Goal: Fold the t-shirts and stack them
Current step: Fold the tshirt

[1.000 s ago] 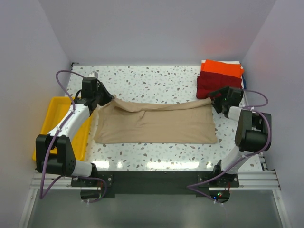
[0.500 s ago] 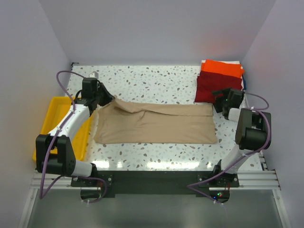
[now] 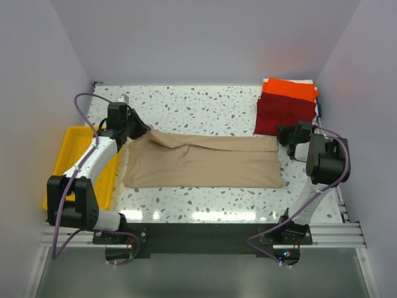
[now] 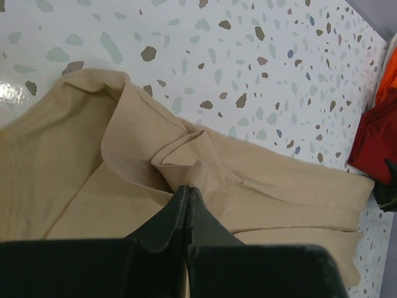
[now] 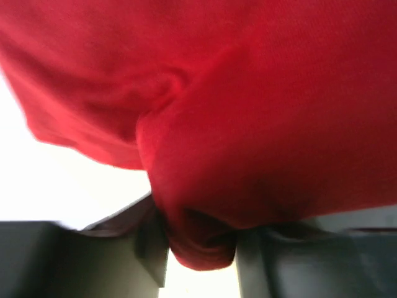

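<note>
The tan t-shirt [image 3: 205, 162] lies folded in a long band across the middle of the table. My left gripper [image 3: 145, 130] is shut on a raised pinch of its back left corner; in the left wrist view the fingertips [image 4: 188, 187] meet on a tan fold [image 4: 200, 171]. The dark red t-shirt [image 3: 279, 113] sits folded at the back right with the orange t-shirt [image 3: 289, 89] beneath it. My right gripper [image 3: 284, 134] is at the dark red shirt's near edge. In the right wrist view dark red cloth [image 5: 248, 124] bunches between the fingers of my right gripper [image 5: 200, 248].
A yellow tray [image 3: 67, 155] stands at the table's left edge beside my left arm. White walls close in the back and both sides. Speckled tabletop [image 3: 198, 105] shows behind the tan shirt.
My right gripper let go of the tan shirt's right corner, which dropped flat. It shifted right to the dark red shirt's edge and closed on it. The left gripper held still.
</note>
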Controlling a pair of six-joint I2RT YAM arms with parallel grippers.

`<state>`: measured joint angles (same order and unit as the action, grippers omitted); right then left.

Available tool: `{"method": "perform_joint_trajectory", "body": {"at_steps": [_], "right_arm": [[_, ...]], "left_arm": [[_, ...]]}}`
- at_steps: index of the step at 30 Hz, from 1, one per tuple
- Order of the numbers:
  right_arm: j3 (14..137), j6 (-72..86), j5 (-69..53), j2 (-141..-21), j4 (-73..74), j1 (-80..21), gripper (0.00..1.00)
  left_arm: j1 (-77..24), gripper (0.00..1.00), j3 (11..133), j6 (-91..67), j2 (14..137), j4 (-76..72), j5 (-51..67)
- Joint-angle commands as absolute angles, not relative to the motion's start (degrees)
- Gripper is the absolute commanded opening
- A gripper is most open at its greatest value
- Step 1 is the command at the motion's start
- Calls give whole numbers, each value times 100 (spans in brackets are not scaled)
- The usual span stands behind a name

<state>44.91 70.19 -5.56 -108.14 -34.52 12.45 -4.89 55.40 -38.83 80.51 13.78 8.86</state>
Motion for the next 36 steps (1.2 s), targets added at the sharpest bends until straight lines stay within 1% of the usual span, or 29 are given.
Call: {"method": "perform_joint_trajectory", "body": {"at_steps": [1, 2, 3, 4, 5, 6, 8, 12, 17, 18, 19, 23, 28, 30, 33, 36], "right_arm": [[4438, 7163, -430, -10855, -4113, 1266, 31], [4456, 7137, -422, -10759, -3904, 1266, 12], [4543, 7102, -422, -10610, -3728, 1257, 5], [4605, 6962, -404, -10321, -3544, 1257, 0], [4675, 6883, -361, -10127, -3333, 1257, 0], [4858, 6708, -282, -9820, -2731, 1257, 0], [5167, 6497, -141, -9424, -2401, 1257, 0], [5913, 6276, -53, -9342, -1846, 1257, 0], [6924, 6197, -97, -9843, -1740, 1213, 0], [7065, 6179, -114, -10087, -1758, 1195, 0], [7388, 6161, -149, -10212, -1801, 1195, 0], [8058, 5977, -298, -10722, -2161, 1160, 0], [9260, 5661, -483, -11310, -2197, 1142, 0], [9500, 5573, -518, -11390, -2241, 1142, 0], [10175, 5371, -606, -11540, -2066, 1134, 0], [10432, 5203, -720, -11680, -1856, 1134, 0]], "left_arm": [[-448, 0, 5528, -3858, 7963, 1072, 1002], [-448, 0, 5537, -3858, 7945, 1090, 1002], [-448, 0, 5537, -3850, 7945, 1090, 1002], [-448, 0, 5563, -3850, 7919, 1107, 1002], [-457, 0, 5572, -3841, 7919, 1134, 1002], [-448, 0, 5590, -3832, 7893, 1125, 1002], [-448, 0, 5625, -3841, 7875, 1142, 1011], [-448, 0, 5643, -3867, 7884, 1116, 1055], [-448, 0, 5643, -3867, 7866, 1116, 1090], [-448, 0, 5643, -3867, 7858, 1099, 1107], [-448, 0, 5651, -3858, 7857, 1099, 1099], [-448, 0, 5669, -3832, 7866, 1099, 1107], [-448, 0, 5713, -3771, 7875, 1116, 1107], [-448, 0, 5704, -3771, 7892, 1134, 1081], [-448, 0, 5730, -3753, 7910, 1151, 1072], [-448, 0, 5730, -3735, 7910, 1169, 1055]]}}
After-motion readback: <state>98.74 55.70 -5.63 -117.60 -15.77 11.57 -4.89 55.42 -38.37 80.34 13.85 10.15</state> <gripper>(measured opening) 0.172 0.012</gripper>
